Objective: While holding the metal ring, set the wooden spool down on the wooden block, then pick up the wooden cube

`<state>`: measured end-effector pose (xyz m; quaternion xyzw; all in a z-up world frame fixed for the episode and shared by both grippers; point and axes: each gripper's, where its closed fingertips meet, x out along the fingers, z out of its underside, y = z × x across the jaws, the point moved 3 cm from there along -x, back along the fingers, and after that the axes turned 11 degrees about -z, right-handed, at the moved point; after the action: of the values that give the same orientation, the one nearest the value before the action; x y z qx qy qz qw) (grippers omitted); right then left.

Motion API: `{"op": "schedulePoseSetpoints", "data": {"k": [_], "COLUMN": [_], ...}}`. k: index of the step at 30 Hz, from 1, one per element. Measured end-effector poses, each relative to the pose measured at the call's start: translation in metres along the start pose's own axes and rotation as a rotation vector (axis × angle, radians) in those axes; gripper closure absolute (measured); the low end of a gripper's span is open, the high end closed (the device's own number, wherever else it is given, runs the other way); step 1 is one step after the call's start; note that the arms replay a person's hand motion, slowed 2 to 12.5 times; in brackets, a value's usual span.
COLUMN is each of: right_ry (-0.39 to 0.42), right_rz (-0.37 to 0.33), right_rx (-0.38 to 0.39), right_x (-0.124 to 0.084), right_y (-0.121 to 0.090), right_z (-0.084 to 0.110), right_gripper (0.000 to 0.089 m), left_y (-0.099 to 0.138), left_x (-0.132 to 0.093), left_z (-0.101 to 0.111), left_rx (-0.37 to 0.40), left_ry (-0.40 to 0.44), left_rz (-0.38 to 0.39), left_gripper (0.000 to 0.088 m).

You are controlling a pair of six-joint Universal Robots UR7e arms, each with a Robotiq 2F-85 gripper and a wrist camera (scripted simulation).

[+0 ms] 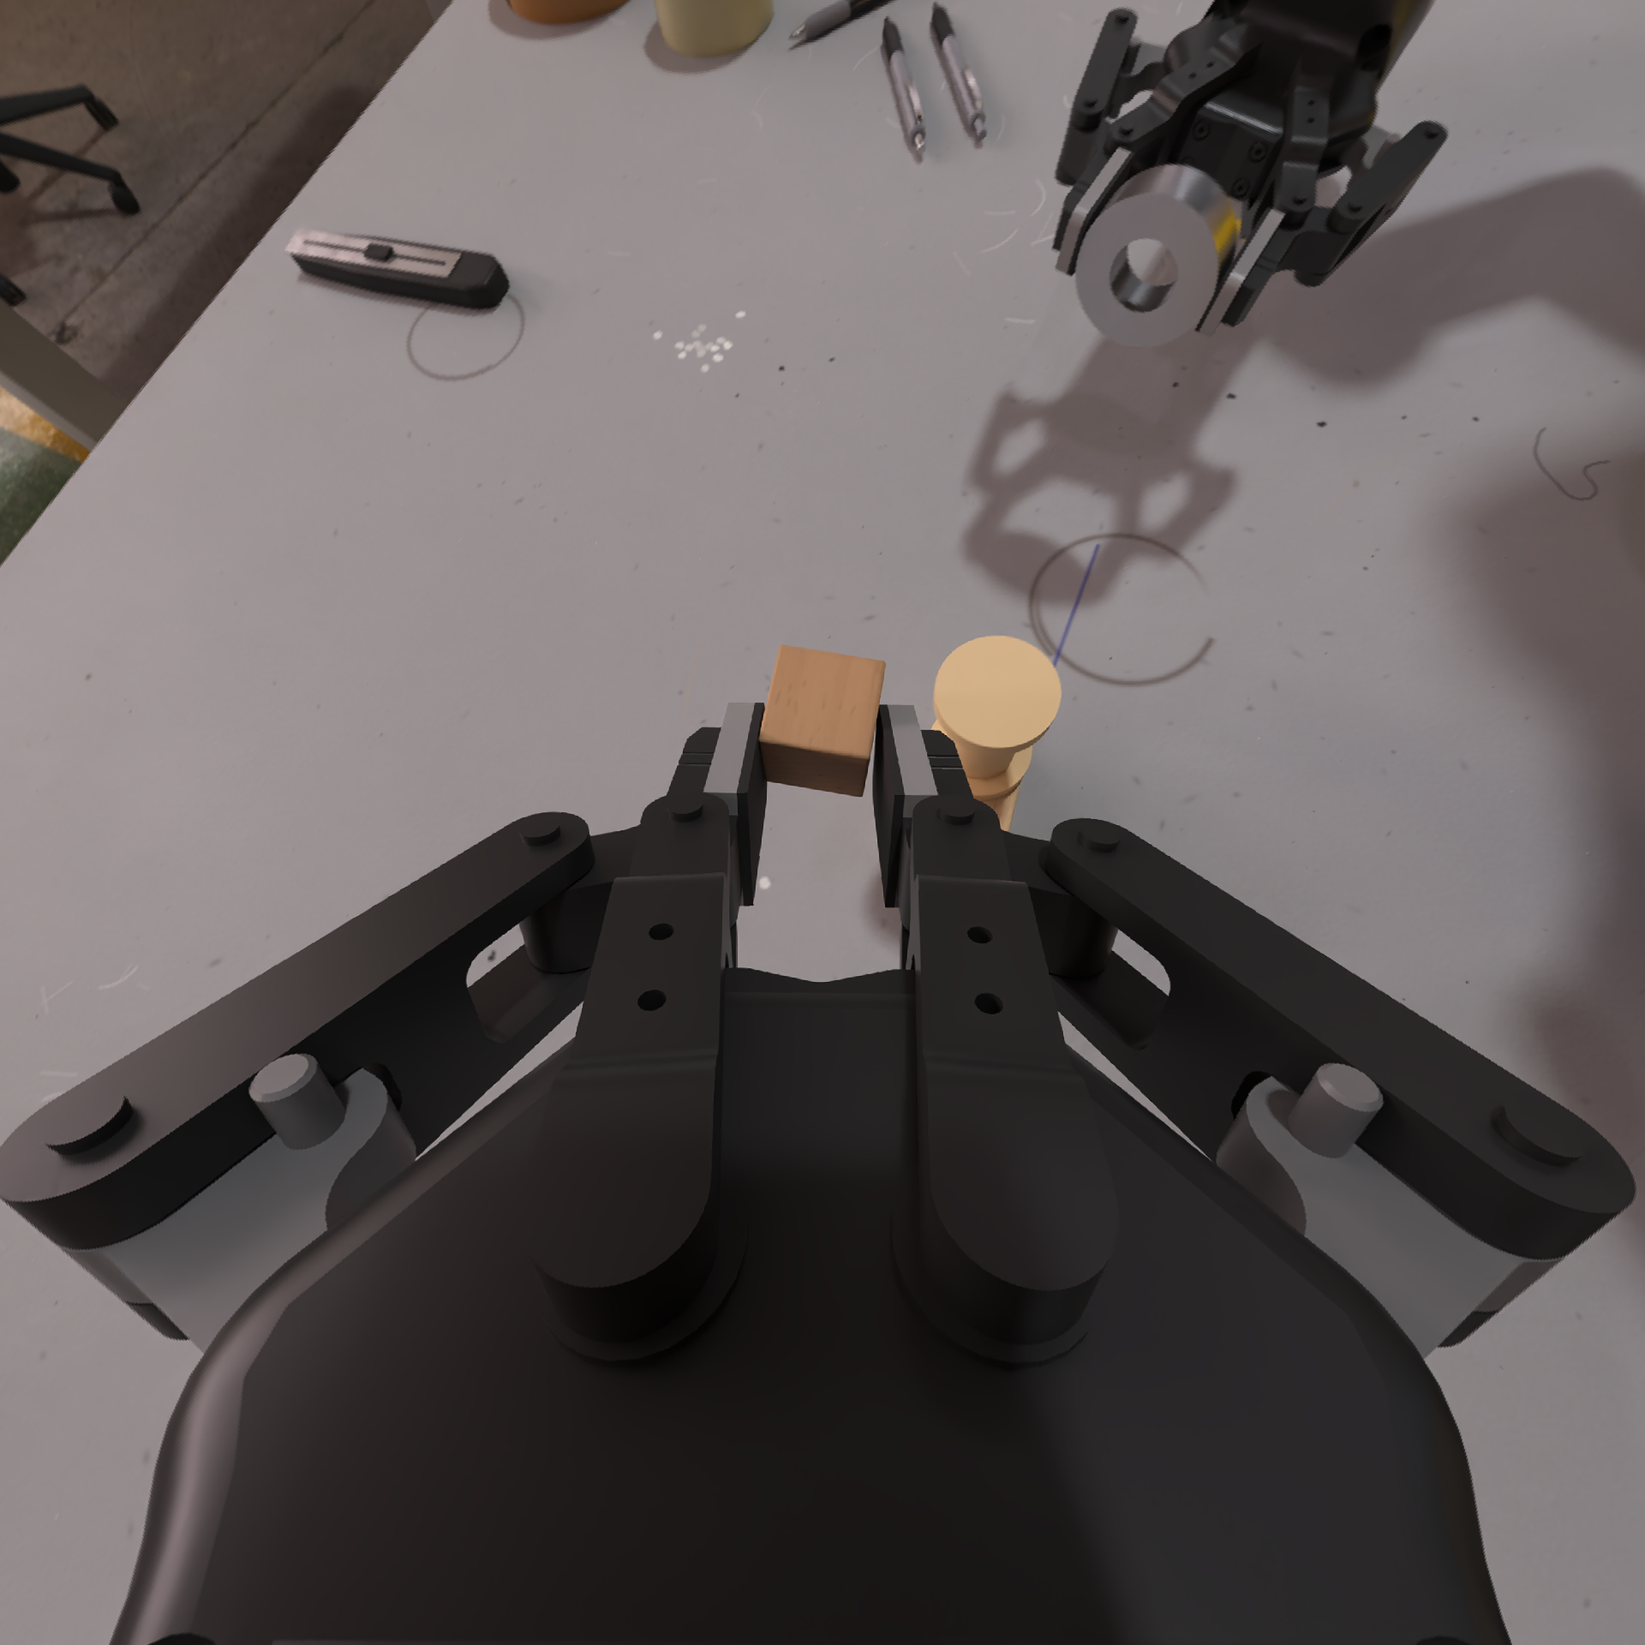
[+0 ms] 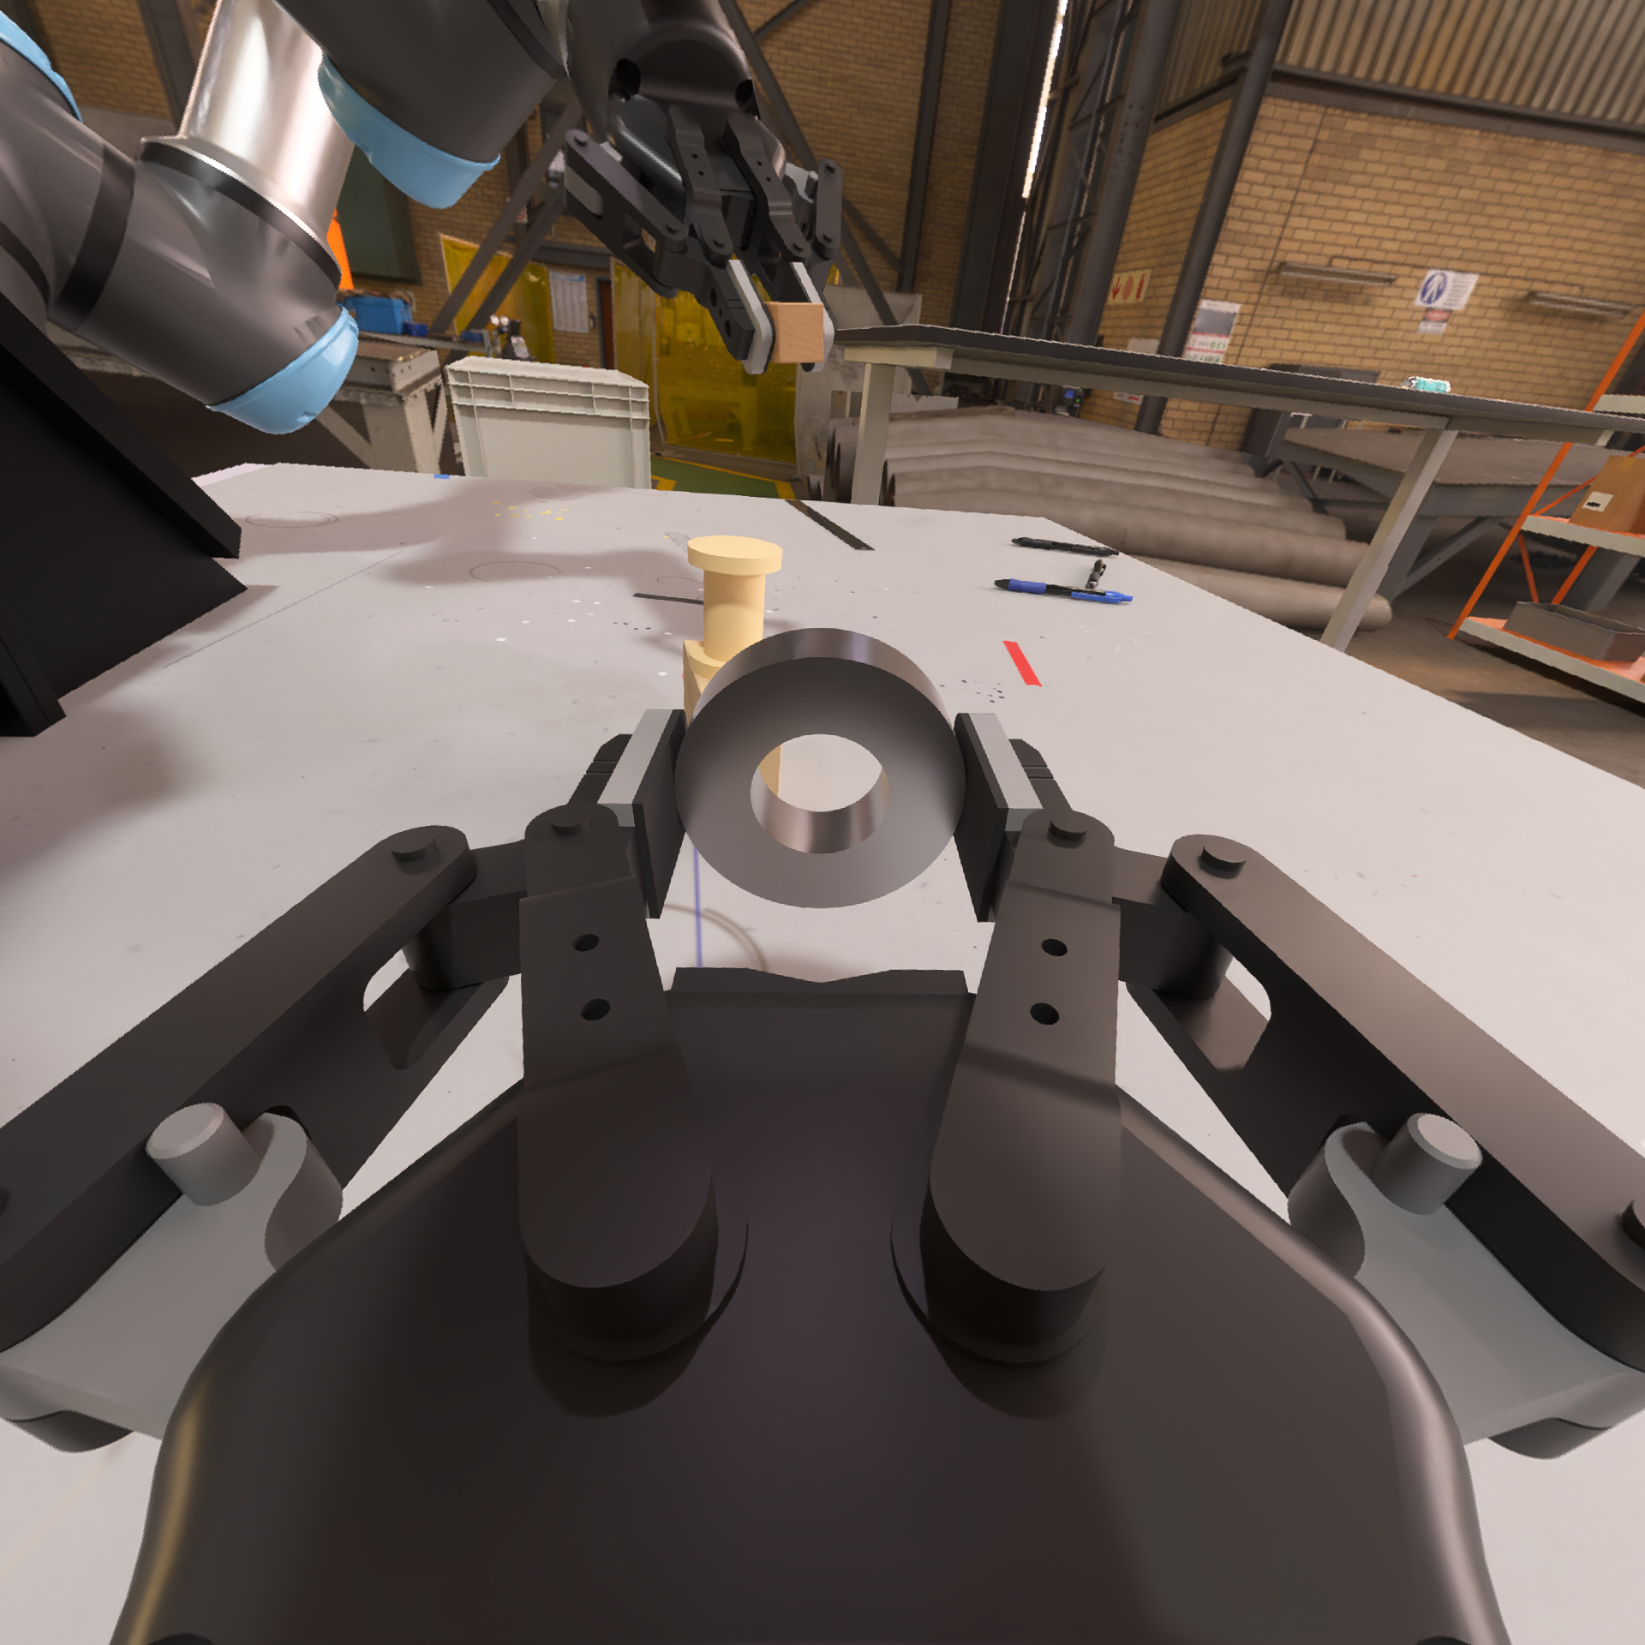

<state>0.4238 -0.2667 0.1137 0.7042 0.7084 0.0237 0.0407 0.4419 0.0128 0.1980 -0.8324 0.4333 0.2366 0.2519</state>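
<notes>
My left gripper (image 1: 821, 725) is shut on the wooden cube (image 1: 823, 725) and holds it well above the grey table (image 1: 445, 668). In the right wrist view the cube (image 2: 797, 331) hangs high in the left gripper (image 2: 792, 336). The pale wooden spool (image 1: 997, 699) stands upright just right of the cube, on a pale wooden block (image 1: 1004, 801) that is mostly hidden. My right gripper (image 2: 819, 748) is shut on the metal ring (image 2: 917, 783) and holds it off the table. The spool (image 2: 734, 587) stands behind the ring. The right gripper (image 1: 1148, 267) and ring (image 1: 1099, 276) also show far right.
A utility knife (image 1: 396, 267), two grey pens (image 1: 903, 89) and two cups (image 1: 712, 22) lie at the table's far left end. A blue pen (image 2: 1064, 590), a black pen (image 2: 1064, 546) and a red mark (image 2: 1022, 663) are beyond the spool. A black box (image 2: 89, 534) stands left.
</notes>
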Motion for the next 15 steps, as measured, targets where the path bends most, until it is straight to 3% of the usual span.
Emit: {"op": "schedulePoseSetpoints", "data": {"k": [15], "right_ry": [0.001], "right_rz": [0.0], "right_rx": [0.002], "right_x": [0.0], "right_y": [0.0], "right_z": [0.0], "right_gripper": [0.0375], "left_y": [0.033], "left_x": [0.015], "left_z": [-0.007], "left_rx": [-0.002], "left_ry": [0.103], "left_rz": [0.14], "left_gripper": [0.0661]}}
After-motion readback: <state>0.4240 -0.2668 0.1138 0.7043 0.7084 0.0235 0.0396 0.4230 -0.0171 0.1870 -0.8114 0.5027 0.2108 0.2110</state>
